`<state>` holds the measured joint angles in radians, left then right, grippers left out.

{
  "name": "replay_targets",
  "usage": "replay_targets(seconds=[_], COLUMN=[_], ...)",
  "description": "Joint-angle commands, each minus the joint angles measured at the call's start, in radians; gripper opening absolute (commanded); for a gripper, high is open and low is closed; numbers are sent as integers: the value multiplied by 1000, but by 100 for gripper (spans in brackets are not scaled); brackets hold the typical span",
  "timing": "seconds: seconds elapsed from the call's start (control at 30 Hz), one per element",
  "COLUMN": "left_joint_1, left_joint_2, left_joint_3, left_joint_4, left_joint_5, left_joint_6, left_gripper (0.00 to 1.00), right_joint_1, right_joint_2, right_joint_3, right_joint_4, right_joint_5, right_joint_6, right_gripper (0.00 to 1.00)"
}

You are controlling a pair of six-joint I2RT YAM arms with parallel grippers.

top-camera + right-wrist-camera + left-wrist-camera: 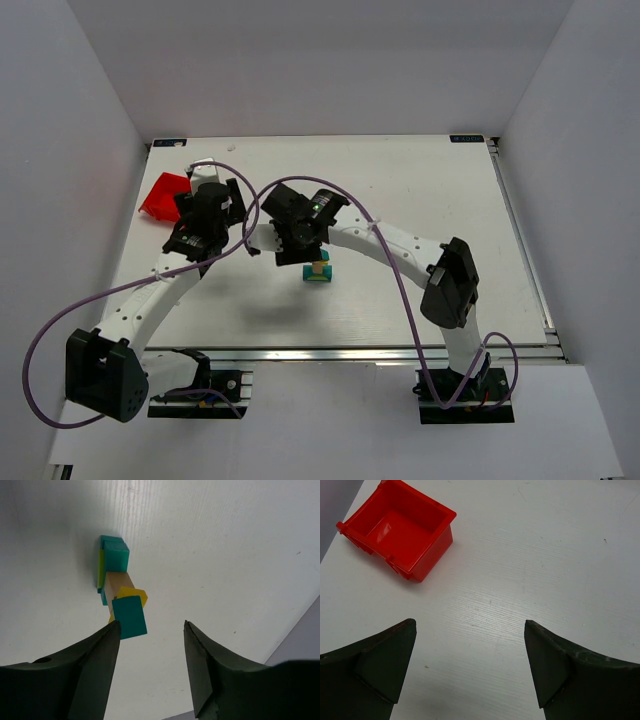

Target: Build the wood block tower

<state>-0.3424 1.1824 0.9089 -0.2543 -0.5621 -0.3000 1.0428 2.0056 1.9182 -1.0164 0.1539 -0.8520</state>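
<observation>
Although the right gripper (pixel 151 630) hangs close over the small wood block tower of painted teal, yellow and tan pieces (pixel 119 587), it has hold of nothing. Its jaws stand partly apart and bare white table (pixel 225 555) shows between them, along with the lower part of the teal top block. The tower sits just beyond the fingertips, off toward the finger on the left of the wrist view. Its rectangular teal top block (pixel 129 616) is right beside that finger's tip; whether the two touch I cannot tell. Below that block come a yellow piece, a tan one, and a teal and yellow-green base. The top block looks turned a little against the pieces under it.

From above, the tower (pixel 318 271) stands on its own directly in front of the right gripper (pixel 300 250), upright as far as that small view allows.

The left gripper (pixel 468 630) is spread as wide as it goes and holds nothing. A red open-topped plastic bin (pixel 400 530) lies ahead of it and off to its left, well apart from its fingers, and it appears empty.

My reading is that the stacking itself is done or nearly so, and the step in hand is letting go of the top block. The next move calls for care with the finger nearest that block. I would open it further or draw it sideways away from the tower, then lift the hand straight back. A brush against the top could topple so slim a stack.
</observation>
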Motion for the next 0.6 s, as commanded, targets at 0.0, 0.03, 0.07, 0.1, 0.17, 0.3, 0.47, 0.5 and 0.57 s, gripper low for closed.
replay_targets(seconds=[0.0,0.03,0.07,0.1,0.17,0.3,0.47,0.5,0.57], left_joint_1=[2,2,2,2,2,2,2,2,2], left_joint_2=[-38,-44,-49,-62,-81,-109,-112,-112,-106], left_joint_3=[11,18,21,25,27,42,45,44,41], left_joint_4=[7,1,-5,-8,-14,-34,-25,-22,-19], left_joint_5=[33,39,50,53,59,96,143,154,168], left_joint_6=[-1,-2,-7,-11,-13,-25,-18,-16,-7], left_gripper=[98,98,98,98,98,98,98,98,98], right_joint_1=[2,2,2,0,-1,-26,-90,-99,-124], right_joint_2=[-13,-14,-22,-28,-57,-151,-477,-514,-602], right_joint_3=[88,122,139,151,157,58,-447,-503,-589], right_joint_4=[42,47,45,47,82,209,571,599,636], right_joint_5=[-7,-7,-14,-20,-28,-19,-88,-96,-131], right_joint_6=[42,53,59,77,109,289,485,495,496], right_gripper=[63,65,72,74,83,89,89,89,89])
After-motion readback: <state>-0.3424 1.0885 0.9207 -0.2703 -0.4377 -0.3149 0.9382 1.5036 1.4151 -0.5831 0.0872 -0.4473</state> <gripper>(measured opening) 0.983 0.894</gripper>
